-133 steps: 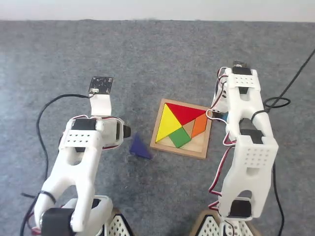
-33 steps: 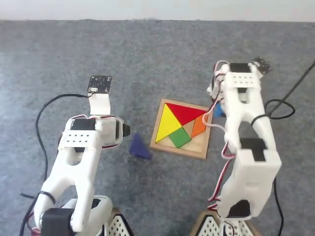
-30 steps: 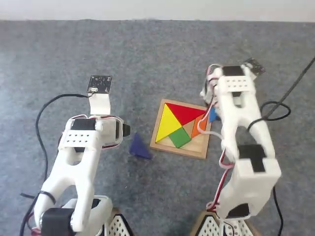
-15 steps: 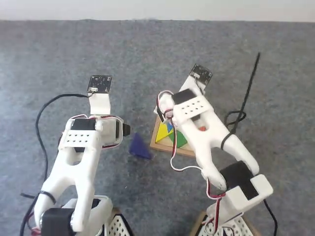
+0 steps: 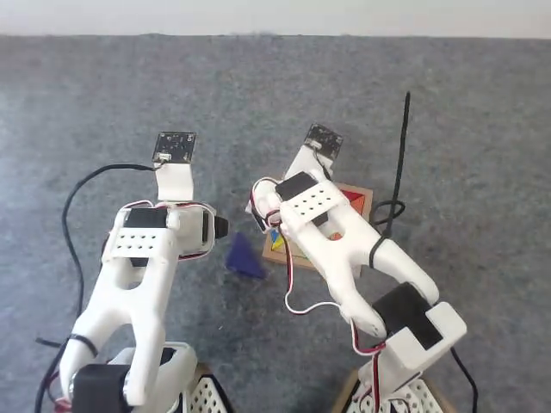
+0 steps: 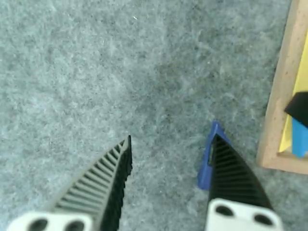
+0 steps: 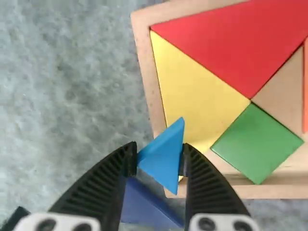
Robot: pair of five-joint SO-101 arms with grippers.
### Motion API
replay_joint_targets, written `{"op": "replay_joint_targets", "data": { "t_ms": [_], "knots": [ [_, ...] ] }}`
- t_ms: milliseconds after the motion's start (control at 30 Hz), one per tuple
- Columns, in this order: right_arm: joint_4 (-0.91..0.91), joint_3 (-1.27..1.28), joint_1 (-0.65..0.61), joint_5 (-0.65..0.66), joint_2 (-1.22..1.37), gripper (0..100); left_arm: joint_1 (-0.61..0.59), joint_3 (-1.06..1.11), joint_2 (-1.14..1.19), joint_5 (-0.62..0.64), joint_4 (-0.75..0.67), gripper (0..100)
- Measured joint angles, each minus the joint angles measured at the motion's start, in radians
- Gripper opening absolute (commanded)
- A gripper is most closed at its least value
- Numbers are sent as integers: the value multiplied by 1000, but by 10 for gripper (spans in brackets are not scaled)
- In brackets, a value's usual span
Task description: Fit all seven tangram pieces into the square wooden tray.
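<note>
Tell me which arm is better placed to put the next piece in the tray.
Right. The right gripper holds the light blue triangle over the edge of the tray; the left gripper is open and empty beside the dark blue triangle.

The right hand (image 7: pixel 158 157) has swung its light-blue triangle (image 7: pixel 166 153) across the tray (image 7: pixel 143 72).

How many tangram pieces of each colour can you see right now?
red piece: 1
yellow piece: 1
green piece: 1
orange piece: 1 (only a sliver shows)
light blue piece: 1
dark blue piece: 1
Total: 6
</note>
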Motion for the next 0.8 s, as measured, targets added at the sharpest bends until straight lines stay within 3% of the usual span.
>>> {"op": "replay_joint_targets", "data": {
  "t_ms": [333, 533, 800],
  "knots": [
    [144, 8, -43, 11, 0, 100, 0, 0, 0, 0, 0, 254],
    [170, 8, -51, -89, 0, 223, 0, 0, 0, 0, 0, 254],
    [115, 8, -48, -242, 9, 225, -54, 0, 0, 3, 0, 254]
  ]
}}
